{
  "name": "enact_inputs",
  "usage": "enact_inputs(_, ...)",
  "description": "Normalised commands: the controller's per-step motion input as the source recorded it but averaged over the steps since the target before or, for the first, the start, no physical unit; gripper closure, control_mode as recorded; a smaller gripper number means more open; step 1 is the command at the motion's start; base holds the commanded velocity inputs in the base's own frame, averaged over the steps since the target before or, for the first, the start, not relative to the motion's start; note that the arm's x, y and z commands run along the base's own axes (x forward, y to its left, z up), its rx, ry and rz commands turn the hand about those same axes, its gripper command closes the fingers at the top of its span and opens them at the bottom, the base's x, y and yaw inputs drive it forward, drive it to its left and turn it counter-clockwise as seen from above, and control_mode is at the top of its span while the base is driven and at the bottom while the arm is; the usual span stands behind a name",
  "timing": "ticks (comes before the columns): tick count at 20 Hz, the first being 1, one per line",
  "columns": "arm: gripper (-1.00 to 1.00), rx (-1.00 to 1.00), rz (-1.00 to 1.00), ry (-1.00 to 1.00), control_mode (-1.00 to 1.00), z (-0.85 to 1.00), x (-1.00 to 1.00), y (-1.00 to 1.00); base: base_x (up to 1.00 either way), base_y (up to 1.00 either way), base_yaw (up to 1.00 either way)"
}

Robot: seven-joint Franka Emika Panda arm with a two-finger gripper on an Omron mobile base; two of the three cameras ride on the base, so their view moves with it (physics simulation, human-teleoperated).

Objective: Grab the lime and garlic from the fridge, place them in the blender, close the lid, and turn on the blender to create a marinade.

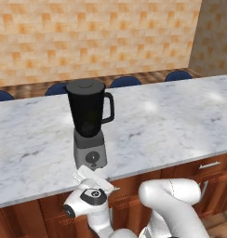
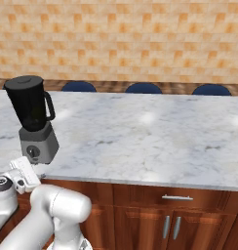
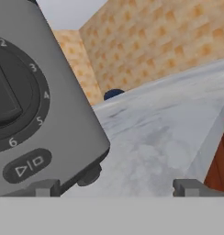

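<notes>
**At the dial: our arm closes in on the blender's controls**

We see our white two-finger gripper [image 3: 115, 187] with its dark tips spread apart, holding nothing, poised just in front of the one black tapered blender jug on its grey square base [image 1: 89, 124] near the front edge of the white marbled counter [image 1: 171, 125]. We judge it sits low there to reach the round numbered dial [image 3: 13, 103]. The flat dark-grey lid [image 1: 84, 85] already caps the jug. Behind the counter we count four blue stools [image 1: 125, 82].
</notes>
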Motion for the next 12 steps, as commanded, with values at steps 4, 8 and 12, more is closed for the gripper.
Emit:
enact_inputs(4,-1.0,0.0,0.0,-0.08,-1.0,0.09,0.45,0.04,0.0,0.0,0.0)
enact_inputs(8,-1.0,0.0,0.0,-0.02,-1.0,0.17,0.79,0.06,0.0,0.0,0.0)
enact_inputs(12,-1.0,0.0,0.0,0.0,-1.0,0.22,1.0,0.01,0.0,0.0,0.0)
